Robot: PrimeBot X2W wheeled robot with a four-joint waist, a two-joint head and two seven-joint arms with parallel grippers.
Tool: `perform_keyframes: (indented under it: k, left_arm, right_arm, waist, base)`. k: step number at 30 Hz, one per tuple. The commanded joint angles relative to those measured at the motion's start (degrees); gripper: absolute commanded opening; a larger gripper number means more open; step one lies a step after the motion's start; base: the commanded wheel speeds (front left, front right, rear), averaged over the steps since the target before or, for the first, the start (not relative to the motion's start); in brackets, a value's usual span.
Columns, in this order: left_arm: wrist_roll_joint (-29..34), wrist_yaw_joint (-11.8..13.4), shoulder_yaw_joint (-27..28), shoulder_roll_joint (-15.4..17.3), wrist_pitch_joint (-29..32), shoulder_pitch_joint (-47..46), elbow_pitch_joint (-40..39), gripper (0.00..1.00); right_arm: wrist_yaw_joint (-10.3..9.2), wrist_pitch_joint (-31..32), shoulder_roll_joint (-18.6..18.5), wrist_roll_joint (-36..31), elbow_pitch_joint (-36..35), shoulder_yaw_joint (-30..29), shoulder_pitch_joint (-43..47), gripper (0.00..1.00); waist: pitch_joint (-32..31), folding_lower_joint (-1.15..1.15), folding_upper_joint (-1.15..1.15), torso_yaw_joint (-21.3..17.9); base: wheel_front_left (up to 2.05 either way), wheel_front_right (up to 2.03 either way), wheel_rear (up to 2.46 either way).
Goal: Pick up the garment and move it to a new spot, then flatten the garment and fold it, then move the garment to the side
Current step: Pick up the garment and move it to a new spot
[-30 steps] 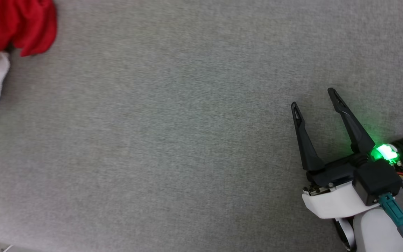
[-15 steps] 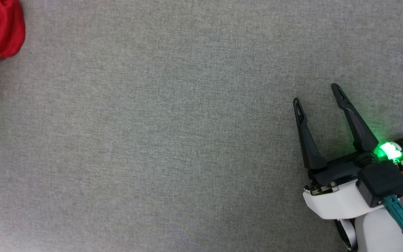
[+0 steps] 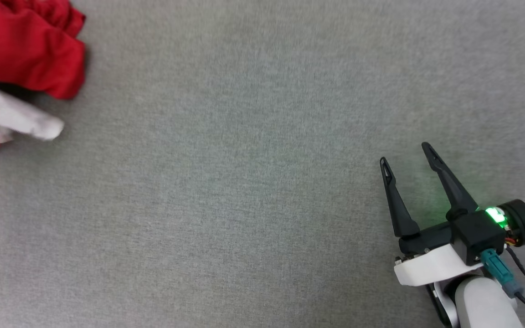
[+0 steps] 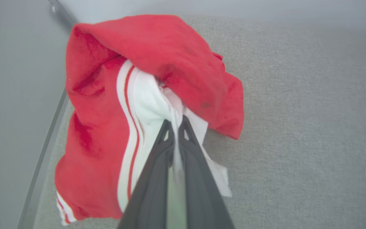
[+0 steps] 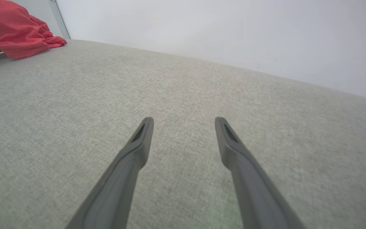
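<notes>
— Where is the left gripper [image 4: 175, 125]?
— At the far left corner of the grey bench [image 3: 253, 182]. Its fingers are pinched together on a white sleeve fold of the garment [image 4: 176, 57], which lies bunched in a heap there, red body over white, just beside the bench's left edge.
— And the right gripper [image 3: 404, 155]?
— Low over the near right part of the bench, fingers pointing away and slightly left. They are spread wide with nothing between them, well apart from the garment.

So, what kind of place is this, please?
Probably an indoor test setup for folding laundry: a wide grey fabric-covered surface against a plain pale wall, with one crumpled garment.
</notes>
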Motion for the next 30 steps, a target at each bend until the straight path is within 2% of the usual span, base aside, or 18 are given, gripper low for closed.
perform_keyframes:
  k: [1,6,9,13,15,21,30]
  left_arm:
    - [2.07,0.06,-0.91,1.16,-3.64,0.36,-2.29,0.00]
    - [6.35,0.06,-4.12,2.00,-11.88,-0.71,-9.30,0.00]
    - [8.47,0.06,-6.14,1.71,-13.34,-1.65,-12.61,0.00]
    - [10.15,0.06,-8.75,-1.11,-13.15,-2.66,-16.11,0.00]
    - [12.00,0.54,-10.59,-3.55,-13.05,-2.78,-17.22,0.00]
    - [15.57,3.30,-16.82,-14.01,-12.59,-0.53,-18.39,0.00]
    - [19.01,5.45,-24.49,-29.63,-13.96,1.37,-12.58,0.00]
  right_arm:
    - [-0.04,-0.41,-0.11,0.88,0.94,-0.07,0.41,1.00]
    - [-0.04,-0.89,-0.10,3.29,3.63,0.25,1.14,1.00]
    - [-0.04,-1.05,-0.10,4.59,4.85,0.47,1.50,1.00]
    - [-0.04,-1.10,-0.09,6.21,5.65,-0.02,2.10,1.00]
    - [-0.04,-1.09,-0.09,6.74,5.52,-0.66,2.35,1.00]
    - [-0.04,-1.11,-0.07,8.51,5.22,-1.65,2.78,1.00]
    - [-0.04,-1.11,-0.04,11.01,3.67,-5.71,2.84,1.00]
  waist:
    - [-4.89,0.01,0.00,-1.03]
    - [-10.25,0.01,0.00,-2.33]
    - [-12.93,0.01,0.00,-3.40]
    - [-15.73,0.01,0.00,-5.15]
    - [-16.72,0.01,0.00,-6.09]
    - [-18.52,0.01,0.00,-10.40]
    - [-17.67,0.01,0.00,-18.15]
  base:
    - [0.00,0.00,0.00]
    - [0.00,0.00,0.00]
    - [0.00,0.00,0.00]
    - [0.00,0.00,0.00]
    - [0.00,0.00,0.00]
    - [0.00,0.00,0.00]
    - [0.00,0.00,0.00]
